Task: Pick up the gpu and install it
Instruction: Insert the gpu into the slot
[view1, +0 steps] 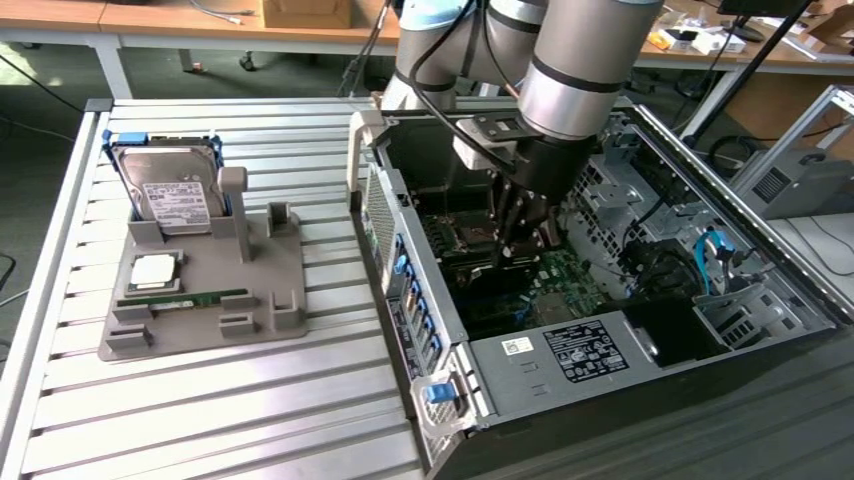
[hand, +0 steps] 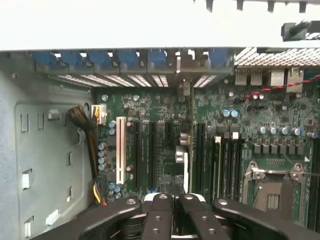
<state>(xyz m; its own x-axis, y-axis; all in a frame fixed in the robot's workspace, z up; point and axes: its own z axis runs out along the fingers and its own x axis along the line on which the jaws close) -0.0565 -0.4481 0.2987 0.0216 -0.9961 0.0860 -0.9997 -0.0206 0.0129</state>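
Right of centre in the exterior view, the open computer case (view1: 587, 300) lies on its side on the slatted worktop (view1: 214, 420), and the arm reaches straight down into it. At the frame's left stands a grey holder (view1: 200, 300) carrying a hard drive (view1: 171, 195) and a green memory stick (view1: 187, 298).

Inside the case, the pincer (view1: 514, 250) hangs just over the green main board (hand: 165, 150), its fingers (hand: 161, 212) drawn nearly together. Just to the right of their tips, seen edge-on from the wrist view, runs a thin dark card with a silver bracket, which I take to be the gpu (hand: 186, 150). It sits just ahead and to the right of the fingertips, its long axis running toward the blue latches (hand: 130, 59) at the case's rear wall, in line with the row of long black slots (hand: 150, 150).

Whether the card's edge is fully seated in a slot I cannot tell; the fingers cover its near end, and in the exterior view the arm hides it.
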